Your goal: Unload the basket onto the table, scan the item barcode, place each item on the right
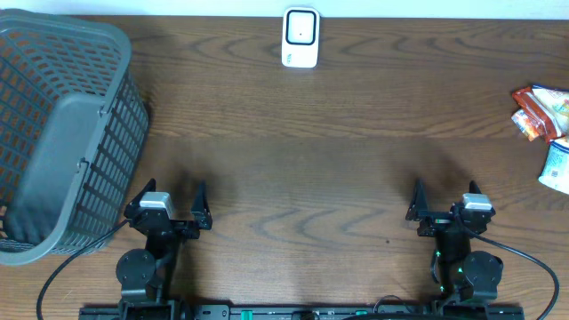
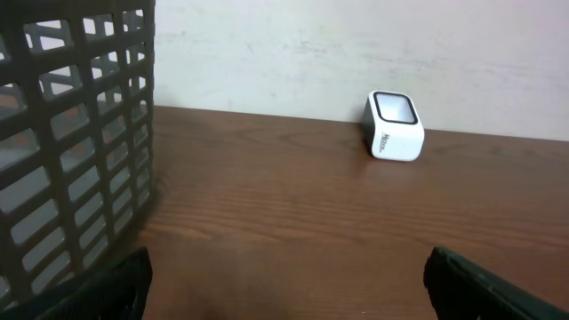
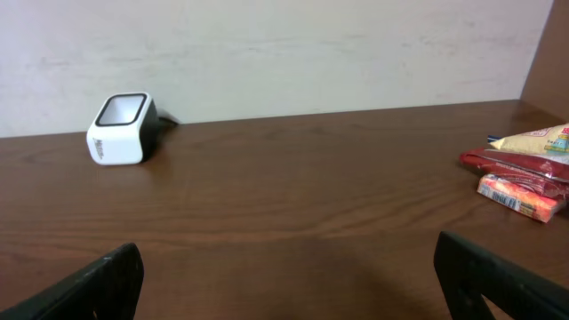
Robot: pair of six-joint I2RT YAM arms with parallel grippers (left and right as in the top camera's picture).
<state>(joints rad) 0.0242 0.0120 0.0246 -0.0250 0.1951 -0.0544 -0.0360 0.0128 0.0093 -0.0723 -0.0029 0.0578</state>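
left fingers [image 1: 202, 200] wide apart, empty | right fingers [image 1: 416, 194] same | snack packets [image 1: 540, 111] cut off at edge

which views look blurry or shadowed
Overhead: even light, no glare, faint shadows beside the left gripper and right gripper. Left wrist: near basket soft, scanner sharp. Right wrist: own fingertips dark and blurred at the bottom edge.
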